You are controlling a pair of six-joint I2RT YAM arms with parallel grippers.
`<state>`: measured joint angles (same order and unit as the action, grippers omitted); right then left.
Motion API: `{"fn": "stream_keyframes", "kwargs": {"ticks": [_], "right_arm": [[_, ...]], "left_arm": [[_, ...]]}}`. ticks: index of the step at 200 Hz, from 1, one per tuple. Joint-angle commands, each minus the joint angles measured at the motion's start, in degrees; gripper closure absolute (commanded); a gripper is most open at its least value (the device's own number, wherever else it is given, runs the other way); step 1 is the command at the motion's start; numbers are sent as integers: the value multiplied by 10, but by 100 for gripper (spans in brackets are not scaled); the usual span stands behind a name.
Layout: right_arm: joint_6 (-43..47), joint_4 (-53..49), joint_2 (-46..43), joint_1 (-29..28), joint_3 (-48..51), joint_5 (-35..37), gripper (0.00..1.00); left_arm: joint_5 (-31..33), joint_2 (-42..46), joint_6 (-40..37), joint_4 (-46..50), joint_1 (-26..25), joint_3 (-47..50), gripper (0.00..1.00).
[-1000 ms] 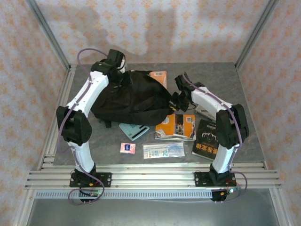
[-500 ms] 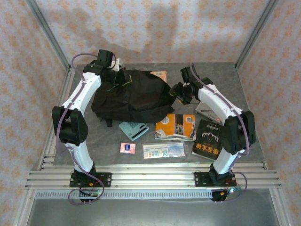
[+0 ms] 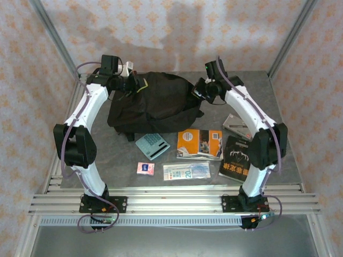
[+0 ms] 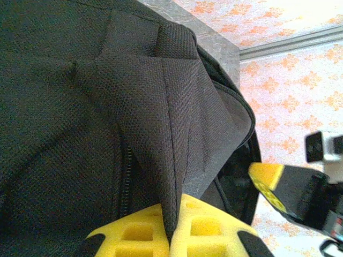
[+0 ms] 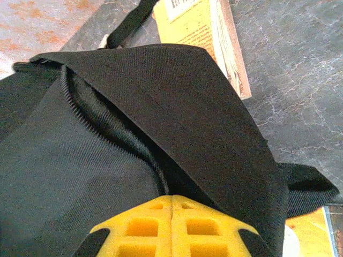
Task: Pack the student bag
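The student bag point(image 3: 155, 104), a large black fabric backpack, lies at the middle back of the table, stretched between both arms. My left gripper point(image 3: 134, 83) is at its back left corner. In the left wrist view this gripper point(image 4: 171, 217) is shut on a raised fold of the student bag point(image 4: 80, 107) beside a zip. My right gripper point(image 3: 197, 92) is at the bag's right end. In the right wrist view it point(image 5: 171, 201) is shut at the zip edge of the student bag point(image 5: 64, 160), under a fabric flap.
In front of the bag lie a teal calculator point(image 3: 153, 145), an orange and white book point(image 3: 199, 143), a black book point(image 3: 238, 158), a pink packet point(image 3: 145, 168) and a flat printed pouch point(image 3: 186, 171). A yellow book point(image 5: 206, 32) lies behind the bag. A silver item point(image 3: 238, 126) sits right.
Both grippers have moved toward the back of the table and drawn the bag with them. The bag now spreads wider and covers the orange book at the back.
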<state>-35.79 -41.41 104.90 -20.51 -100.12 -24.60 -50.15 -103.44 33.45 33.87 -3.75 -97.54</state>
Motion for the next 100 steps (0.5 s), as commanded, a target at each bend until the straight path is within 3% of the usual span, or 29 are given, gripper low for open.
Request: {"fn": "stream_keyframes", "kwargs": {"ticks": [1,39,56,100], "right_arm": [[21,-58,42,4,-40,13,100],[11,-64,76,24,-24,37,100],[-1,-40,93,28,-5,-3,100],[-43,89,132,22,-8,-188,96]], "left_arm": [[-52,35,16,-57,1,2,100],[-67,38,30,-76,2,5,100],[-78,37,44,-91,2,6,100],[-86,19,45,-90,2,12,100]]}}
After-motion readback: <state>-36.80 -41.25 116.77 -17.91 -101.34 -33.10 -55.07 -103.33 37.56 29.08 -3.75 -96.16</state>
